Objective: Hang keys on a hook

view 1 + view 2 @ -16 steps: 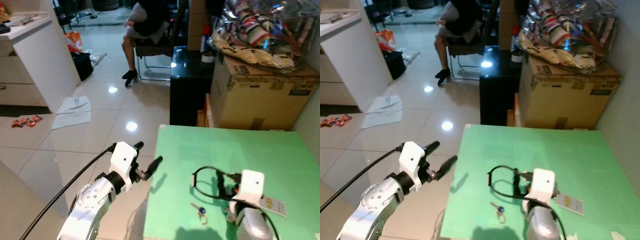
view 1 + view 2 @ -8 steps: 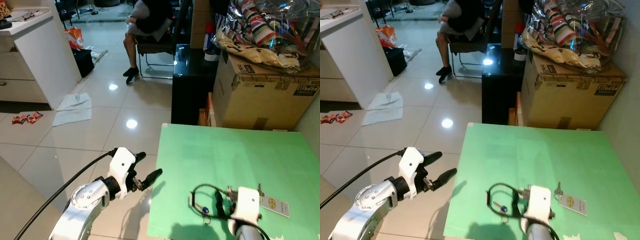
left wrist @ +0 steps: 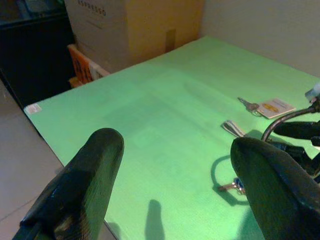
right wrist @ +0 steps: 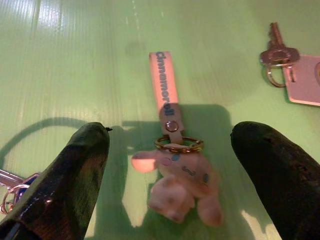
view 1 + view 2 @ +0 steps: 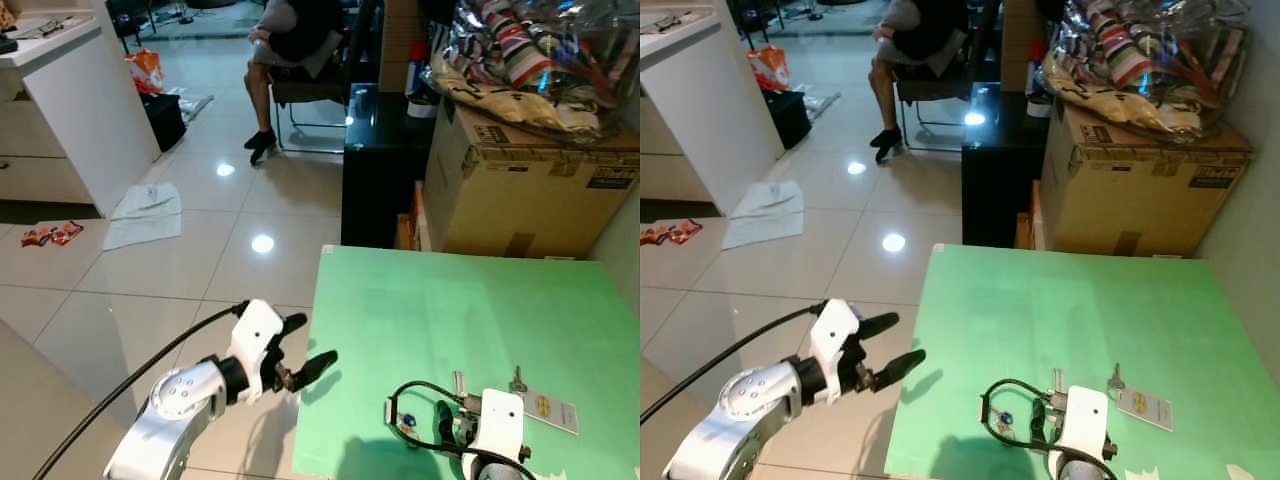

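Note:
A plush keychain (image 4: 177, 185) with a gold ring and a pink strap (image 4: 164, 85) lies on the green table (image 5: 450, 300). My right gripper (image 4: 170, 134) hovers open just over it, one finger on each side. A key on a white tag (image 5: 545, 408) lies to the right of it. A small key bunch with a blue piece (image 5: 405, 422) lies to the left, inside a black cable loop. My right wrist's white housing (image 5: 497, 420) sits at the table's near edge. The left gripper (image 5: 312, 342) hangs open at the table's left edge, one finger reaching over the table, holding nothing.
A cardboard box (image 5: 530, 180) with wrapped bundles on top and a black cabinet (image 5: 380, 170) stand behind the table. A person (image 5: 290, 40) sits on a chair farther back. A white counter (image 5: 80, 110) and a cloth (image 5: 145, 210) on the tiled floor are at the left.
My right gripper has drawn back toward the table's near edge, uncovering the pink strap and the tagged key. The left gripper has come closer to the table's left edge.

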### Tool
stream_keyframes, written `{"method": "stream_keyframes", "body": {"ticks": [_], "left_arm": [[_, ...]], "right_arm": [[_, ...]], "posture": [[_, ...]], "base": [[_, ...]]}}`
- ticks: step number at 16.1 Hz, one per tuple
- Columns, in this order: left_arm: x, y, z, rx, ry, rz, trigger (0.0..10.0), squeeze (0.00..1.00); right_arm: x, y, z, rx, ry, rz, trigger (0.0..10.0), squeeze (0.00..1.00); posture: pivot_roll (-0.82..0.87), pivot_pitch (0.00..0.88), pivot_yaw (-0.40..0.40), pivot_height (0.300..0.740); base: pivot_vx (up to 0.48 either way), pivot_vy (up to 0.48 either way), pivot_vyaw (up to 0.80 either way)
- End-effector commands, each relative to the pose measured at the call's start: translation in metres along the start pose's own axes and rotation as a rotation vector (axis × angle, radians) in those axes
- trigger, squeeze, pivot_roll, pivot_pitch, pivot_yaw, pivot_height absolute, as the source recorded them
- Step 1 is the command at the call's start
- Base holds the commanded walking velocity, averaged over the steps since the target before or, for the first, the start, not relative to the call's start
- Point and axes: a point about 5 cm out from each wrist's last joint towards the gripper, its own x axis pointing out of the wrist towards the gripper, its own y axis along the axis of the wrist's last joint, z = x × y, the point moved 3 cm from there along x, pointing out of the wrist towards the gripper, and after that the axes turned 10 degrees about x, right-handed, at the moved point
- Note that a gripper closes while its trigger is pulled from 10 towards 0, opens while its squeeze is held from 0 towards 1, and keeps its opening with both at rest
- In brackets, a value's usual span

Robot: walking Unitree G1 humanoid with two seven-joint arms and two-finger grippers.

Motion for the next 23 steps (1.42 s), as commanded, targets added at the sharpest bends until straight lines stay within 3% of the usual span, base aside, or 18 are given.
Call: {"method": "stream_keyframes", "body": {"ticks": [1, 2, 6, 11, 13, 14, 19, 23], "left_arm": [[0.000, -0.001, -0.001, 0.007, -0.004, -0.007, 10.0, 0.00], [0.001, -0.001, -0.001, 0.007, -0.003, -0.006, 10.0, 0.00], [0.004, 0.001, 0.000, 0.017, -0.015, 0.001, 10.0, 0.00], [0.000, -0.004, 0.008, 0.038, -0.104, -0.028, 10.0, 0.00], [0.000, -0.004, 0.010, 0.040, -0.112, -0.034, 10.0, 0.00], [-0.001, -0.005, 0.011, 0.044, -0.122, -0.037, 10.0, 0.00], [-0.005, -0.006, 0.020, 0.054, -0.203, -0.053, 10.0, 0.00], [-0.005, -0.005, 0.018, 0.043, -0.199, -0.048, 10.0, 0.00]], "right_arm": [[0.001, -0.002, 0.002, 0.018, -0.004, -0.014, 10.0, 1.00], [0.005, -0.003, 0.000, 0.009, 0.010, -0.022, 10.0, 1.00], [0.015, -0.011, -0.001, 0.141, -0.016, -0.114, 10.0, 1.00], [0.014, -0.020, -0.013, 0.226, 0.002, -0.193, 10.0, 1.00], [0.015, -0.024, -0.010, 0.244, -0.014, -0.217, 3.6, 1.00], [0.015, -0.027, -0.009, 0.260, -0.018, -0.239, 0.0, 1.00], [0.012, -0.025, -0.010, 0.258, -0.015, -0.253, 0.0, 1.00], [0.005, -0.021, -0.012, 0.234, -0.001, -0.254, 0.0, 1.00]], "posture": [[-0.14, 0.062, 0.059, 0.740], [-0.15, 0.059, 0.060, 0.740], [-0.14, 0.047, 0.056, 0.740], [-0.14, 0.047, 0.056, 0.740], [-0.14, 0.048, 0.055, 0.740], [-0.14, 0.048, 0.055, 0.740], [-0.14, 0.050, 0.056, 0.740], [-0.15, 0.052, 0.054, 0.740]], "base": [[0.000, 0.000, 0.00], [0.000, 0.000, 0.00], [0.000, 0.000, 0.00], [0.000, 0.000, 0.00], [0.000, 0.000, 0.00], [0.000, 0.000, 0.00], [0.000, 0.000, 0.00], [0.000, 0.000, 0.00]]}}
